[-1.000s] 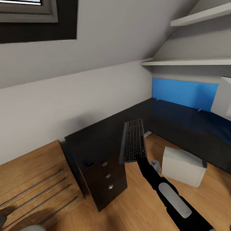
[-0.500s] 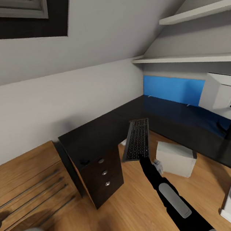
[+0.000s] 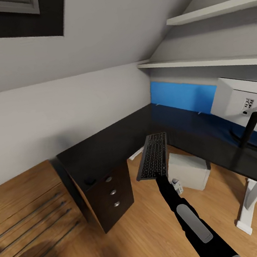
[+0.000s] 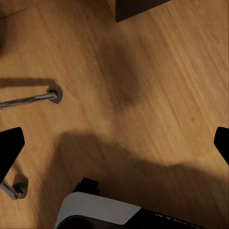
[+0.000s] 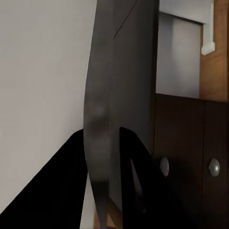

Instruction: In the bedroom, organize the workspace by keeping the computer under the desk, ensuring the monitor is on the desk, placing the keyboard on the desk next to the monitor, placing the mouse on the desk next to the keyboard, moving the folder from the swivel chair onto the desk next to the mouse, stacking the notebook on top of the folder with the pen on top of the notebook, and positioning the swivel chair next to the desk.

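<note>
- At lower left, the drawer unit (image 3: 103,194) has slid left in your head view: the camera has swung right.
- At centre, your right claw (image 3: 155,175) stays clamped on the keyboard (image 3: 152,155), held in the air before the desk (image 3: 118,140).
- At right, more of the monitor (image 3: 244,105) now shows; set the keyboard beside it.
- Your left claw (image 4: 114,143) hangs with fingers apart over the floor (image 4: 143,86).

black desk (image 3: 118,140) has the monitor (image 3: 246,104) standing at its right end, wood floor (image 3: 140,234) underneath
</note>
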Robot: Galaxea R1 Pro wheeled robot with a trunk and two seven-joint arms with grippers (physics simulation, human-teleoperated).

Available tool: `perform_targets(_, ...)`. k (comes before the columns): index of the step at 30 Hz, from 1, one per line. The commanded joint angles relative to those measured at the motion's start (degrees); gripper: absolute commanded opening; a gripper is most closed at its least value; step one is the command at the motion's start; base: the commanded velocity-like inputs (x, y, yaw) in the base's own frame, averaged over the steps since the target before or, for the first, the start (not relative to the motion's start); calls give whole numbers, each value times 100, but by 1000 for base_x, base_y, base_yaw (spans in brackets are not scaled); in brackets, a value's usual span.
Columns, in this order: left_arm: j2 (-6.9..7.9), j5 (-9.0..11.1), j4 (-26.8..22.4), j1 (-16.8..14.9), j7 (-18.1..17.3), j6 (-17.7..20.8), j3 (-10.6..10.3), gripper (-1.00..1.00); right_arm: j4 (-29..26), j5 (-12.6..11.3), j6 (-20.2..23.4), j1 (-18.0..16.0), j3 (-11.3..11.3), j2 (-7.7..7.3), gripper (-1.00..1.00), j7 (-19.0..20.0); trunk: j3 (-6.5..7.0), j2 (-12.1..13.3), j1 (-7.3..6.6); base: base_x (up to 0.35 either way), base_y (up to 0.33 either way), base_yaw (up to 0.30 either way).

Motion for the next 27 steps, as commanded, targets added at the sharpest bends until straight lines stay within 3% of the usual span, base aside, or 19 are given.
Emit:
perform_targets(1, 6, 48, -9, -1, 43, 12, -23, 100, -1, -65, -40, -7, 17, -5, -100, 15, -15, -6, 1, 0, 17, -180)
perform_targets(20, 9, 48, -4, -1, 44, 12, -23, 100, -2, -79, -30, -5, 6, -38, -100, 34, -154, -6, 1, 0, 2, -204)
perform_targets(27, 9, 48, -4, -1, 44, 12, -23, 100, -6, -111, -19, -3, 18, -33, -100, 75, -179, -6, 1, 0, 0, -66)
